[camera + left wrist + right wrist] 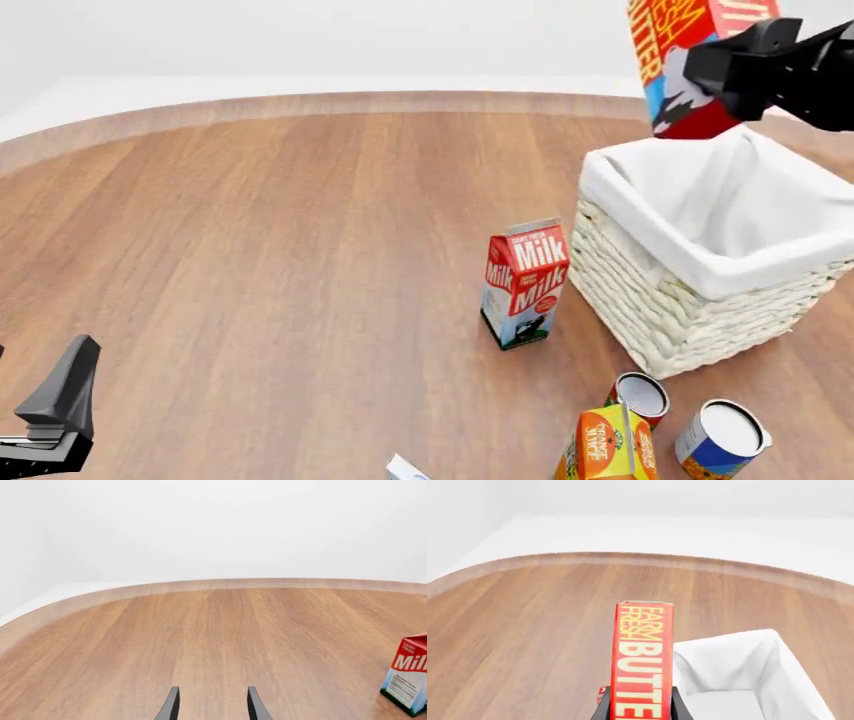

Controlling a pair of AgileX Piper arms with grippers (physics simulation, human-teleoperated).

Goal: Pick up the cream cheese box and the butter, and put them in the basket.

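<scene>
My right gripper (pixel 714 68) is shut on the butter (pixel 674 55), a red and orange carton hanging high over the far left rim of the basket (pixel 667 300). In the right wrist view the butter (pixel 643 650) stands between the fingers, with the basket's white lining (pixel 740 675) beside it. A white, blue-edged corner at the front view's bottom edge looks like the cream cheese box (pixel 406 468), mostly cut off. My left gripper (pixel 60 405) stays low at the near left, open and holding nothing (pixel 212 697).
A red-and-white milk carton (pixel 525 283) stands upright just left of the basket and also shows as the milk carton (pixel 408 674) in the left wrist view. An orange juice carton (pixel 607 445) and two cans (pixel 642 394) (pixel 722 438) sit in front of the basket.
</scene>
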